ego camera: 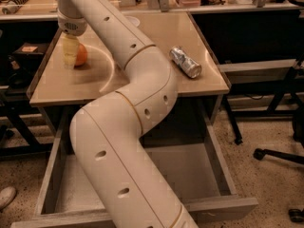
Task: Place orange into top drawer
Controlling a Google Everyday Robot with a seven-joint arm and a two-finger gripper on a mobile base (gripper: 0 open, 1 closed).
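Observation:
The orange [81, 55] rests on the tan tabletop [61, 87] near the middle of its left side. My gripper [71, 52] hangs down from the wrist right at the orange's left side, touching or nearly touching it. The top drawer [192, 171] is pulled open below the table, with its flat grey bottom showing and its front panel [223, 207] nearest the camera. My thick white arm [128, 127] crosses the middle of the view and hides much of the drawer and the table's centre.
A crushed silver can [186, 61] lies on the table's right side. A white bowl's rim [110, 75] shows beside the arm, right of the orange. A chair base [280, 155] stands on the floor at right. Cluttered desks stand behind.

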